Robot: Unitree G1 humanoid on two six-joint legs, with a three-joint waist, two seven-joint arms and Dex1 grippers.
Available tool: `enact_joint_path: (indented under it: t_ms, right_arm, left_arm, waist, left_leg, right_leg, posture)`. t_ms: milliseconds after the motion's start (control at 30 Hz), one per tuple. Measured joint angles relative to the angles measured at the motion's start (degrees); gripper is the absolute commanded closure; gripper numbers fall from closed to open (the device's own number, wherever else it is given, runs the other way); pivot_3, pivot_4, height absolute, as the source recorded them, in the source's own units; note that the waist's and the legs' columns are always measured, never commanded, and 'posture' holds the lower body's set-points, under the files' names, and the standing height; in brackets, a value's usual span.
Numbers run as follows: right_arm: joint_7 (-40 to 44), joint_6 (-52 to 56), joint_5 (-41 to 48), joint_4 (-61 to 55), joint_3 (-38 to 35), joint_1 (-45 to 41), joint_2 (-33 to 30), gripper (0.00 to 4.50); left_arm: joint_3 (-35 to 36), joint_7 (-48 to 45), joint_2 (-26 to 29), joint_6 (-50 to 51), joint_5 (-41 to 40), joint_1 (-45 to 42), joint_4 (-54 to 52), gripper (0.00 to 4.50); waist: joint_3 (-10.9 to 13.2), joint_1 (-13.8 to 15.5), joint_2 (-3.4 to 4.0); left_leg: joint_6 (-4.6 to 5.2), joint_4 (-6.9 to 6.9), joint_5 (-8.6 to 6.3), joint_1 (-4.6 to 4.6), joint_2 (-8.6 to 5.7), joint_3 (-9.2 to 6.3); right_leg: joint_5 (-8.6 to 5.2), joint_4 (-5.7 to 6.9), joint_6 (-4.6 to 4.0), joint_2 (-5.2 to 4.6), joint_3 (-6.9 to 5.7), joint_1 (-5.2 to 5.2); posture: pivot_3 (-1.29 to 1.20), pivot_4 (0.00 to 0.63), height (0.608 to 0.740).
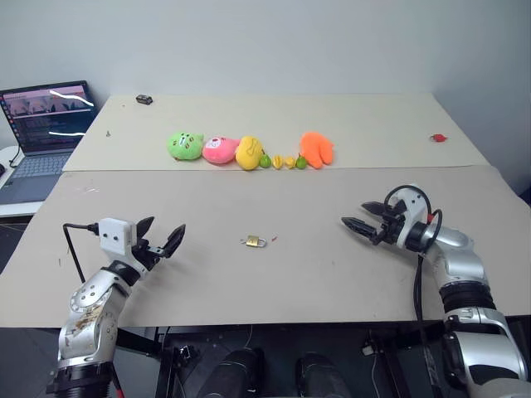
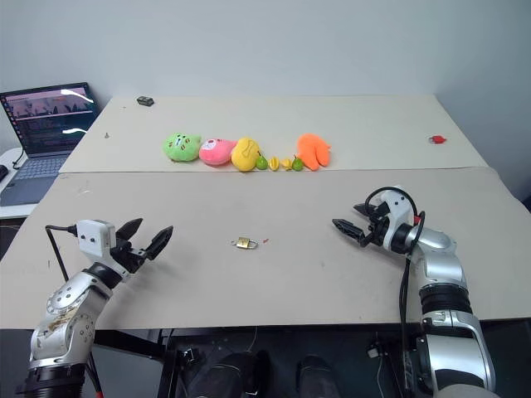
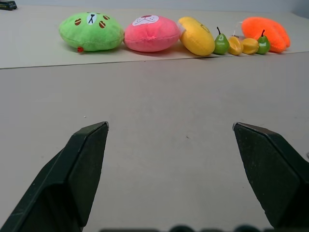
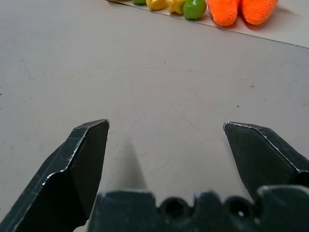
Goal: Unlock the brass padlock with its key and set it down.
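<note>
Head view, padlock: the brass padlock (image 1: 255,241), tiny, yellow metal with a thin silver shackle, lies at lower centre on the matte beige table (image 1: 290,199), well apart from both grippers.
Head view, grippers: left gripper (image 1: 164,236) at lower left and right gripper (image 1: 360,218) at right, black wedge fingers spread, holding nothing.
Head view, background: a row of soft plush toys (image 1: 220,150) at upper centre; laptop (image 1: 46,124) at upper left.
Left wrist view: round plush shapes and glossy small toy fruits (image 3: 243,44) along the top.
Right wrist view: fuzzy orange plush (image 4: 241,9) at top right.

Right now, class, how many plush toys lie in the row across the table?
4: green plush at the robot's left end, then pink plush, yellow plush, and orange plush at the right end, past the small fruits.
</note>
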Motion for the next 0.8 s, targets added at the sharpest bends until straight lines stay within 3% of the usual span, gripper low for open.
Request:
enact_joint_path:
  t_ms: [100,400,600,800]
  right_arm:
    - [0.4,0.0,0.0,-0.7,0.2,0.4,-0.1,0.0]
    - [9.7,-0.8,-1.9,-12.0,7.3,4.5,-3.3,0.0]
    - [12.3,-1.7,-2.4,-20.3,11.0,6.2,-3.7,0.0]
    - [13.8,-0.4,-2.2,-27.7,16.8,8.0,0.0,0.0]
  left_arm:
    - [-0.5,-1.9,0.7,0.1,-0.2,-0.4,0.2,0.11]
    - [-9.3,-22.7,8.3,-7.9,1.0,-5.3,1.2,0.11]
    - [-9.8,-27.0,9.0,-13.4,2.5,-7.6,6.5,0.11]
    - [-11.0,-30.2,9.0,-20.7,4.8,-7.3,10.4,0.11]
  waist:
    - [0.0,0.0,0.0]
    - [0.0,-0.1,0.0]
    - [0.0,-0.3,0.0]
    - [0.0,0.0,0.0]
  left_leg:
    - [0.0,0.0,0.0,-0.01,0.0,0.0]
    - [0.01,-0.11,-0.01,-0.02,0.01,0.0]
    - [0.01,-0.12,-0.01,-0.06,0.05,0.01]
    - [0.03,-0.12,-0.02,-0.1,0.06,0.01]
  right_leg:
    - [0.0,0.0,0.0,0.0,-0.02,0.0]
    - [0.0,-0.19,0.0,0.0,0.0,-0.03]
    - [0.0,-0.15,-0.01,-0.01,-0.01,-0.12]
    - [0.0,-0.22,-0.01,-0.02,-0.03,-0.15]
  posture:
    - [0.0,0.15,0.739]
    - [0.0,0.15,0.739]
    - [0.0,0.15,0.739]
    - [0.0,0.15,0.739]
